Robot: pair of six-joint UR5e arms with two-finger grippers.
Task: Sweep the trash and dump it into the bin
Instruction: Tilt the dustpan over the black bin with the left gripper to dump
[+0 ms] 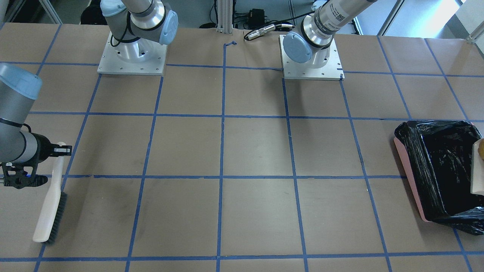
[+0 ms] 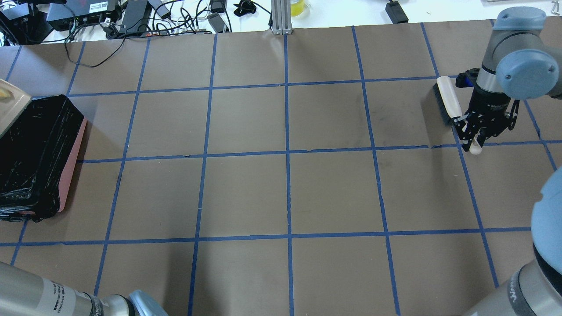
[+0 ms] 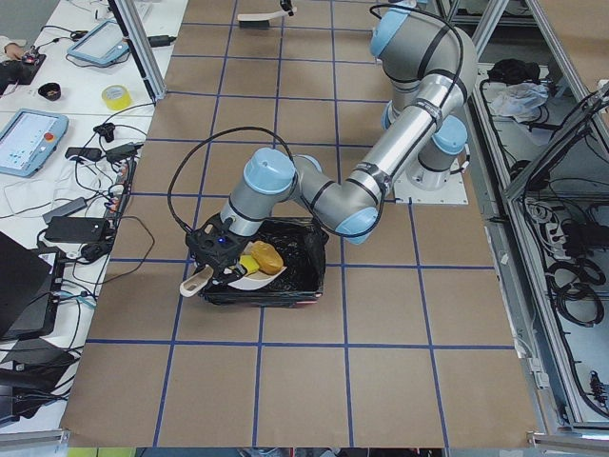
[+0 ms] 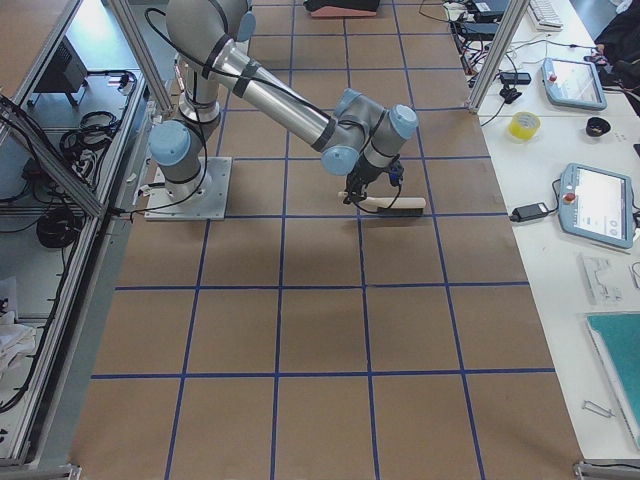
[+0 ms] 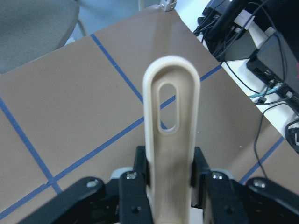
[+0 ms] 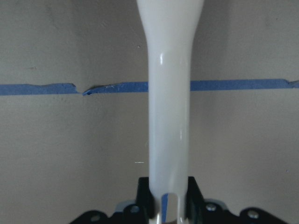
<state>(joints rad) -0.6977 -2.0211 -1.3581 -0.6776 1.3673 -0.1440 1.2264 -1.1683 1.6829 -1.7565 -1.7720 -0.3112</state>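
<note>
My left gripper (image 5: 170, 179) is shut on the beige dustpan's slotted handle (image 5: 171, 121). It holds the dustpan (image 3: 245, 277) over the near end of the bin (image 3: 297, 286), a pink container (image 2: 70, 171) lined with a black bag (image 1: 438, 162). A golden-brown lump (image 3: 267, 257) and a yellow piece (image 3: 247, 264) lie on the dustpan. The lump also shows at the edge of the front view (image 1: 481, 149). The croissant-like piece is visible. My right gripper (image 2: 470, 131) is shut on the white handle (image 6: 168, 116) of a brush (image 2: 447, 100) far across the table.
The brown table top (image 2: 285, 184) has a blue tape grid. The arm bases (image 1: 132, 56) stand at the robot's edge. Cables and boxes (image 2: 109, 17) lie past the far edge. The brush (image 1: 51, 204) sits low at the table with its bristles down.
</note>
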